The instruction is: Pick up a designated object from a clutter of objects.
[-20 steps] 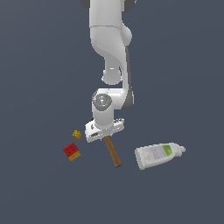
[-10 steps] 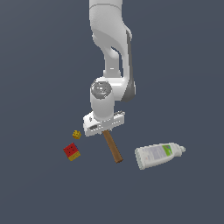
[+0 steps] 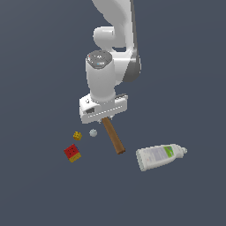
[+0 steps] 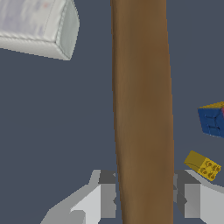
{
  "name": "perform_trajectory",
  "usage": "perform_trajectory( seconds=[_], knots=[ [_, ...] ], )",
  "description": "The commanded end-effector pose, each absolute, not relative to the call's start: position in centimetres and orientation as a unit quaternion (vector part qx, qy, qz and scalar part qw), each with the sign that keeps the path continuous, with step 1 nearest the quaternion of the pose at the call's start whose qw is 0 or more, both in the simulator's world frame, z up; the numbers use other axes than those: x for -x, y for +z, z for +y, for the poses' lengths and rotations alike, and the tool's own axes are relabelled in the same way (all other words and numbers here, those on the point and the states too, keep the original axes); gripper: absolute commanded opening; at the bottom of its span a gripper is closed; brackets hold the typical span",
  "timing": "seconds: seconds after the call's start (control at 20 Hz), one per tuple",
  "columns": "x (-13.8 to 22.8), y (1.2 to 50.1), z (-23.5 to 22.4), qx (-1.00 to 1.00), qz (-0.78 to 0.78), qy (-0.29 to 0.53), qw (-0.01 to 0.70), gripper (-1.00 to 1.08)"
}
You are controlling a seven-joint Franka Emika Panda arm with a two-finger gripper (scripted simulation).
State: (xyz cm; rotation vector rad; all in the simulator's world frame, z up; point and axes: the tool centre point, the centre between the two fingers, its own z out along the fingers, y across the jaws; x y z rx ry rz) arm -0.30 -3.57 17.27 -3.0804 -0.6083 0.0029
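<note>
Gripping the hammer (image 3: 113, 137) near its head, the lift is judged begun.
The hand (image 4: 143, 194) is clamped on the brown handle; a steady raise clear of the squeeze bottle (image 3: 160, 156) is called for next.

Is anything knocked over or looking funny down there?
Yes, the white bottle is lying on its side instead of standing up, at the exterior view's right. The hammer looks odd too: only its brown handle shows, sticking out from the gripper, whose fingers sit on both sides of it. Nothing looks spilled or broken.
</note>
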Motion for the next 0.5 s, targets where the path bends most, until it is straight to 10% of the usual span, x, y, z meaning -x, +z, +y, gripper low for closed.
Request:
perform_trajectory(
  seconds=[0.0, 0.45],
  knots=[
    [0.6, 20.3, -3.6, 0.981, -0.193, -0.001, 0.0, -1.0],
    [1.7, 29.8, -3.7, 0.981, -0.193, 0.0, 0.0, -1.0]
  ],
)
